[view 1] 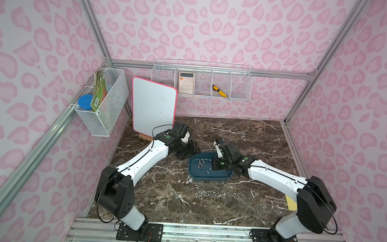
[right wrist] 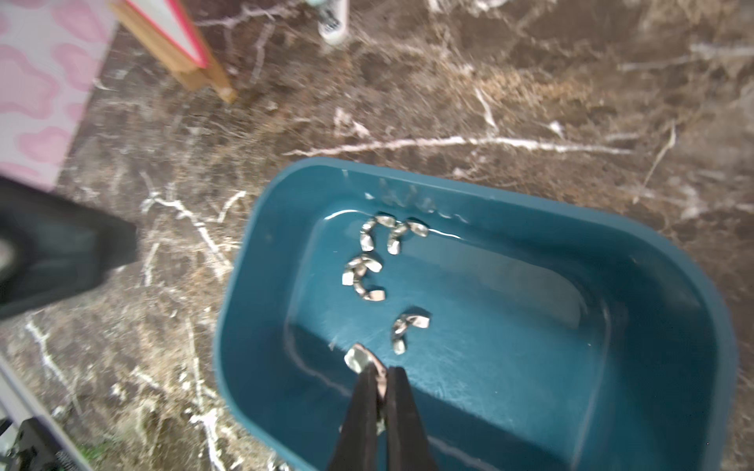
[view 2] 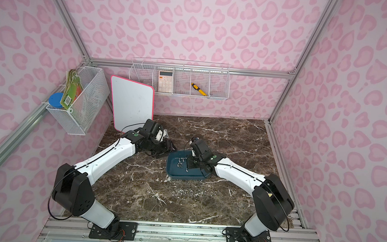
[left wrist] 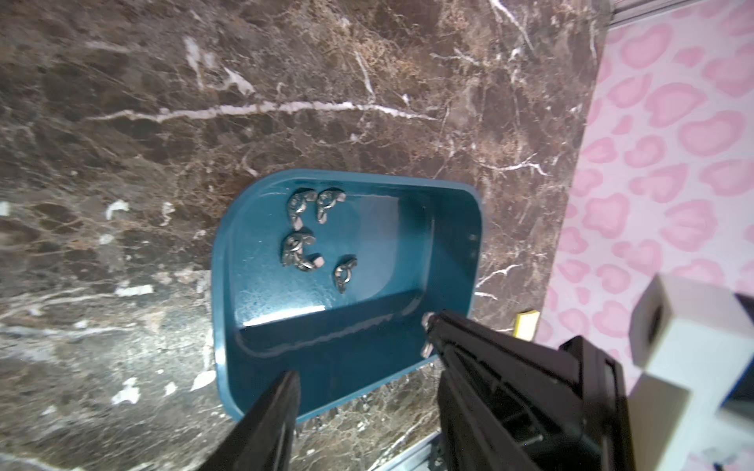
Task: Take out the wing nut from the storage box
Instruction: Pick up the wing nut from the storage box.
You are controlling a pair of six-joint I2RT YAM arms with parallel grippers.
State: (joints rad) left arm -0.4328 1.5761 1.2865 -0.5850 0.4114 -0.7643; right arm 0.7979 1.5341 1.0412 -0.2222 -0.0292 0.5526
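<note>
Before the whiteboard point(view 1: 153, 107) at the far left corner of the marble worktop point(view 1: 244, 138), the left gripper point(view 1: 192, 150) hangs just beside the far left corner of the storage box point(view 1: 207, 178), its jaws apart and holding nothing. The teal box sits near the middle of the worktop, a little toward the right edge, with several loose wing nuts point(right wrist: 363, 277) clustered near its far left corner and one more point(right wrist: 408, 326) lying apart from them. To the right, the right gripper point(right wrist: 380, 373) is held above the box, its fingers drawn together on a single wing nut point(right wrist: 359, 359) whose one wing juts past the fingertips. The nut is clear of the box floor. A row of wing nuts point(view 1: 217, 194) lies on the worktop in front of the box. The nut looks small, light, hard and smooth, so it is likely to pivot or slip under a shallow pinch; the flat faces of its wings, or across its body, seem the surest hold.
</note>
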